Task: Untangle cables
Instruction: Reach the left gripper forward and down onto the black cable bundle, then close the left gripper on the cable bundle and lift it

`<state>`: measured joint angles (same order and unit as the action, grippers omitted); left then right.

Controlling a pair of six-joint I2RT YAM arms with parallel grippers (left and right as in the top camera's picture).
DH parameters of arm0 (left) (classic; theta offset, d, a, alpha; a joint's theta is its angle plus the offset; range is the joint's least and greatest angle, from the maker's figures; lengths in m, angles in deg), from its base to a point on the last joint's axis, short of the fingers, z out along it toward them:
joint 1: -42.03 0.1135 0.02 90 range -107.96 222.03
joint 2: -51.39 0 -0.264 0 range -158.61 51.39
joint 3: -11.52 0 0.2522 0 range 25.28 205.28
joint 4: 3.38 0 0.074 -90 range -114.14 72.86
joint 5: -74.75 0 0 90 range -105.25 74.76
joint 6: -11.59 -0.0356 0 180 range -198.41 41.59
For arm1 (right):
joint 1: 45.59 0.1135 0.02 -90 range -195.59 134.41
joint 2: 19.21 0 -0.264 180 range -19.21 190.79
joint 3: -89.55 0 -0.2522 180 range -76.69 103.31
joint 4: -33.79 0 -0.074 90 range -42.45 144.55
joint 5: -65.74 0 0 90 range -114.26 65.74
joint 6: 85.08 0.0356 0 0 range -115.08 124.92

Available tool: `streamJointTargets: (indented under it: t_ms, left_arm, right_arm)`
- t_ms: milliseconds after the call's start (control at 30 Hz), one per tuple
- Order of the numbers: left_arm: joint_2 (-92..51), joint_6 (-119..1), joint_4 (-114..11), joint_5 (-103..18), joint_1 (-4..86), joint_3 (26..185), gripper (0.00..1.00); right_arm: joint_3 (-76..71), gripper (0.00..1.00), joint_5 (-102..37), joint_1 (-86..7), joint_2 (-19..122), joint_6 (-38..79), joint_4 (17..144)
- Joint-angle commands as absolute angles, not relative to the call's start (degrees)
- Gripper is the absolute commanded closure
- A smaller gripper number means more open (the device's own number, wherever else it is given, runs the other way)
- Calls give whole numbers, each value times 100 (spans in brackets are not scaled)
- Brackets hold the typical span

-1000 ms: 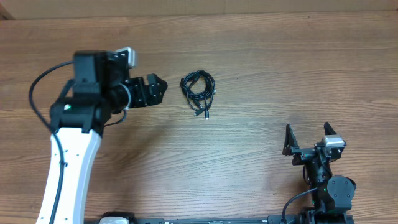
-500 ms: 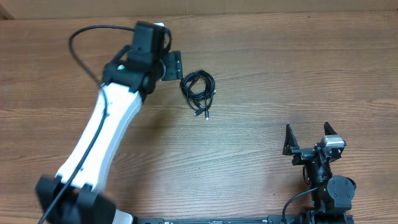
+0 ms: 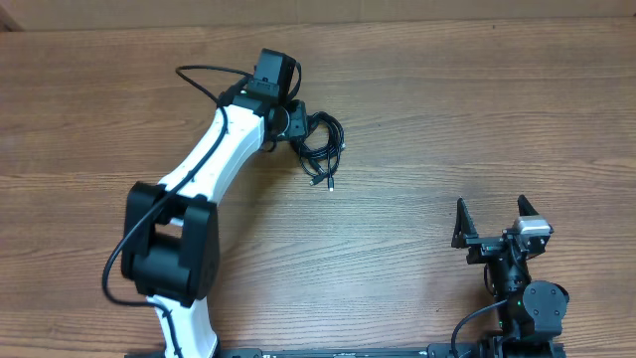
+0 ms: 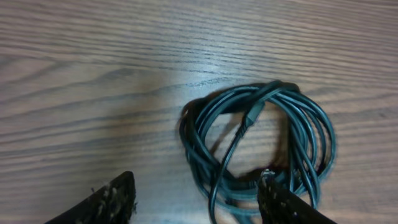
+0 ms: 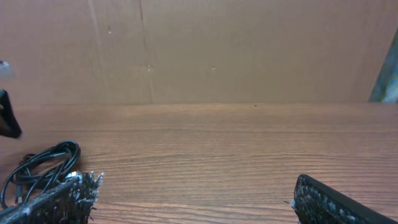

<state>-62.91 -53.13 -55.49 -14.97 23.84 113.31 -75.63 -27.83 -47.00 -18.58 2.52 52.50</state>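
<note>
The cables [image 3: 320, 149] lie as one small black coiled bundle on the wooden table [image 3: 447, 109], with a plug tip trailing toward the front. My left gripper [image 3: 298, 129] hangs over the bundle's left edge. In the left wrist view the cables [image 4: 261, 143] fill the right half, and the left gripper [image 4: 198, 183] is open, straddling the coil's left side. One strand runs down between its fingers [image 4: 115, 199]. My right gripper [image 3: 490, 204] stands open at the front right, far from the bundle. In the right wrist view the right gripper [image 5: 193, 186] holds nothing, with the cables [image 5: 37, 168] at the far left.
The white left arm [image 3: 209, 169] stretches diagonally from the front left up to the bundle. A brown cardboard wall [image 5: 199, 50] runs along the table's far edge.
The left arm swung right across the table, and its gripper came down over the coil's left edge, its jaws narrowing. The right arm and the cables have not moved.
</note>
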Motion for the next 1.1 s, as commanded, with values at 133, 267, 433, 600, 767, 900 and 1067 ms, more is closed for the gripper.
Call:
streamJointTargets:
  t_ms: [133,267,433,600,767,900,1067]
  left_arm:
    - [-6932,-4836,-5153,-1613,2355,11438,49]
    - [-7277,-4707,-5157,-1615,2334,11438,54]
    - [-7454,-4712,-5323,-1613,2325,11440,96]
    - [-7168,-4642,-6075,-1547,2371,11681,96]
    - [-6586,-3407,-7601,-1327,2369,12192,96]
    - [-6055,-1820,-8788,-1808,2362,12485,93]
    - [-5712,-1383,-9225,-2402,2362,12485,0]
  right_arm:
    - [-7622,0,-2737,-4711,-1902,183,5213]
    - [-7622,0,-2737,-4711,-1902,183,5213]
    - [-7622,0,-2737,-4711,-1902,183,5213]
    - [-7622,0,-2737,-4711,-1902,183,5213]
    - [-7622,0,-2737,-4711,-1902,183,5213]
    - [-7622,0,-2737,-4711,-1902,183,5213]
    - [-7622,0,-2737,-4711,-1904,183,5213]
